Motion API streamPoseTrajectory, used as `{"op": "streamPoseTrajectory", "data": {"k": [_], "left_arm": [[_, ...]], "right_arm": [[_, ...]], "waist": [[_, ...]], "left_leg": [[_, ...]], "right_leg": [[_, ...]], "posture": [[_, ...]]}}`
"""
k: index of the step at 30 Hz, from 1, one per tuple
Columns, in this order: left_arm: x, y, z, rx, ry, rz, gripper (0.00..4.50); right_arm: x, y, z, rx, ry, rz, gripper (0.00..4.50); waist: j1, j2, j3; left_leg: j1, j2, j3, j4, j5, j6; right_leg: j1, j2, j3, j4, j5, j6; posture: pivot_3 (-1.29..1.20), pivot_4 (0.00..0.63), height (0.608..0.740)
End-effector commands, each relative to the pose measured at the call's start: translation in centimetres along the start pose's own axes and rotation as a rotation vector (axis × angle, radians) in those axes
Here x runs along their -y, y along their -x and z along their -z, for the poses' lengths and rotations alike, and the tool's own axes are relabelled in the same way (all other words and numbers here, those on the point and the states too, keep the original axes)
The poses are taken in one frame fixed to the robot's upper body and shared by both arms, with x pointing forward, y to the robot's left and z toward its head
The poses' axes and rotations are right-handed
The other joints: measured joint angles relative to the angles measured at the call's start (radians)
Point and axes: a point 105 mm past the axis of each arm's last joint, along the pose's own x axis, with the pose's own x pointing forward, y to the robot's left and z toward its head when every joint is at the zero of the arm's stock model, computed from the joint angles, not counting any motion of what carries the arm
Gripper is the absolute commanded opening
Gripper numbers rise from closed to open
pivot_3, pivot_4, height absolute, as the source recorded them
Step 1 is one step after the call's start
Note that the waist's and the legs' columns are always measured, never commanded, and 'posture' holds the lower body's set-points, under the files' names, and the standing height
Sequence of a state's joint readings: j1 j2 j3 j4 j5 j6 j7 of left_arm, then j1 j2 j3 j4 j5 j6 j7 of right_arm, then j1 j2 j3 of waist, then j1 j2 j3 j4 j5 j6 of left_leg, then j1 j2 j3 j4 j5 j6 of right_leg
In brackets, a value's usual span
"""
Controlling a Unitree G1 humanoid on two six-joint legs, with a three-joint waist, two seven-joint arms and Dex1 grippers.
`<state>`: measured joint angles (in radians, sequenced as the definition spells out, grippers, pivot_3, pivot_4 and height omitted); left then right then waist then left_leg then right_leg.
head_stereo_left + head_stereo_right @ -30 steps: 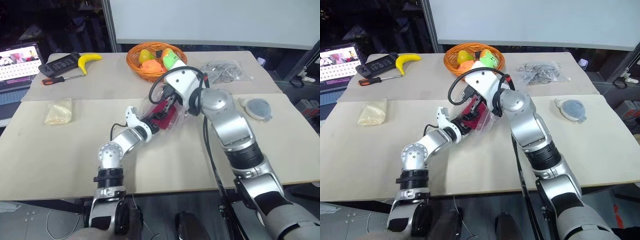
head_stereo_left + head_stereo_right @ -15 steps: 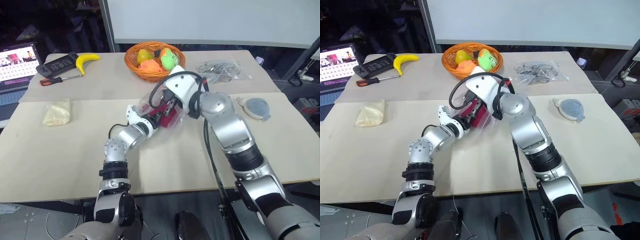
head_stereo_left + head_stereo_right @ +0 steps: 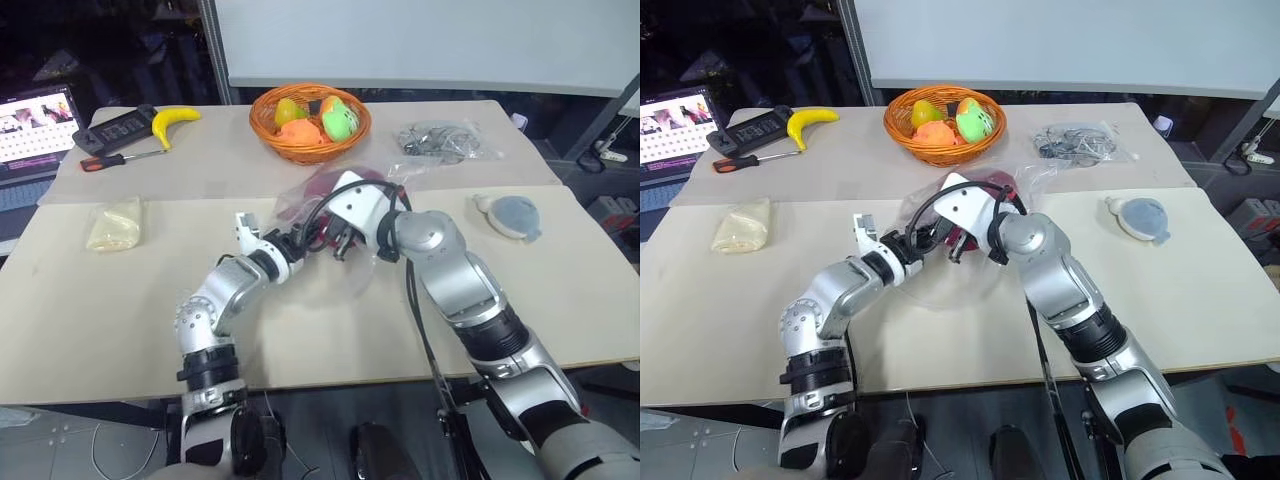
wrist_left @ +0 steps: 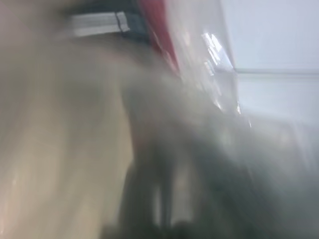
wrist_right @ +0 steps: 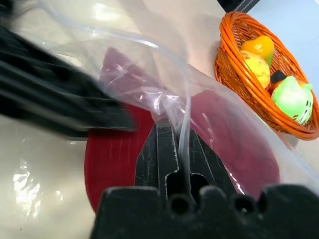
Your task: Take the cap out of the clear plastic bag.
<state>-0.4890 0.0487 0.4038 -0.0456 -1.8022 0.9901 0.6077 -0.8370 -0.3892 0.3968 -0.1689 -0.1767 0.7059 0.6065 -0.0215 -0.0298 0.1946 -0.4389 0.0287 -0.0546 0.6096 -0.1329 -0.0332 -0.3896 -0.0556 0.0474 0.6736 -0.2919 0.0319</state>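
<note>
The cap (image 5: 112, 164), dark red with its brim showing, is sitting inside the clear plastic bag (image 3: 1025, 180), just in front of the orange basket (image 3: 940, 130). The right gripper (image 5: 174, 149) is pinching a fold of the bag, its fingers pressed together. The left gripper (image 3: 930, 240) is reaching level into the bag's mouth, apparently closed; what it grips cannot be told. Compared with a second ago, the left arm is drawing back from the basket and the bag is stretching wider.

My left wrist view is smeared by blur; my arms cover most of the cap (image 5: 114, 164) inside the clear plastic bag (image 5: 164, 74).
</note>
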Motion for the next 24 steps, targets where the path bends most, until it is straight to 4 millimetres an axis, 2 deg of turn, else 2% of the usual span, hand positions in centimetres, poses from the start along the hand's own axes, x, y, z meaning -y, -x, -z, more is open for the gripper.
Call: {"op": "streamPoseTrajectory", "data": {"k": [1, 4, 6, 13, 21, 24], "left_arm": [[0.8, 2.7, 1.3, -0.063, -0.069, 0.046, 0.57], [-0.4, 3.9, 1.7, -0.062, -0.084, 0.005, 0.57], [-1.0, 3.9, 1.8, -0.051, -0.055, -0.012, 0.57], [-2.3, 2.0, 2.5, -0.068, -0.006, -0.078, 0.57], [-4.8, 0.8, 1.2, 0.010, -0.041, -0.201, 0.57], [-5.1, -0.1, 0.5, 0.046, -0.024, -0.197, 0.57]], "right_arm": [[0.5, 0.4, -1.3, 0.050, 0.043, 0.028, 0.00], [0.5, 0.3, -1.3, 0.052, 0.042, 0.025, 0.00], [0.6, 0.3, -1.3, 0.054, 0.042, 0.025, 0.00], [0.8, 0.3, -1.3, 0.056, 0.049, 0.029, 0.00], [1.3, 0.4, -1.3, 0.051, 0.057, 0.040, 0.00], [1.3, 0.4, -1.3, 0.047, 0.059, 0.041, 0.00]], "waist": [[-0.001, 0.000, 0.000], [0.006, 0.000, 0.000], [0.011, 0.000, 0.000], [0.017, 0.000, 0.000], [0.008, 0.000, 0.000], [0.009, 0.000, 0.000]], "left_leg": [[0.000, 0.000, 0.000, 0.000, 0.000, 0.000], [0.000, 0.000, 0.000, 0.000, 0.000, 0.000], [0.000, 0.000, 0.000, 0.000, 0.000, 0.000], [0.000, -0.001, 0.000, 0.001, 0.001, -0.001], [0.000, -0.001, 0.000, 0.000, 0.001, -0.001], [0.000, -0.001, 0.000, 0.000, 0.001, -0.001]], "right_leg": [[0.000, 0.000, 0.000, 0.000, 0.000, 0.000], [0.000, 0.000, 0.000, 0.000, 0.000, 0.000], [0.000, 0.000, 0.000, -0.001, 0.000, 0.000], [0.001, 0.000, -0.001, -0.001, 0.000, 0.000], [0.001, 0.000, -0.001, -0.001, 0.000, 0.000], [0.001, 0.000, -0.001, -0.001, 0.000, 0.000]], "posture": [[0.00, 0.150, 0.740], [0.00, 0.150, 0.740], [0.00, 0.150, 0.740], [0.00, 0.150, 0.740], [0.00, 0.150, 0.740], [0.00, 0.150, 0.740]]}}
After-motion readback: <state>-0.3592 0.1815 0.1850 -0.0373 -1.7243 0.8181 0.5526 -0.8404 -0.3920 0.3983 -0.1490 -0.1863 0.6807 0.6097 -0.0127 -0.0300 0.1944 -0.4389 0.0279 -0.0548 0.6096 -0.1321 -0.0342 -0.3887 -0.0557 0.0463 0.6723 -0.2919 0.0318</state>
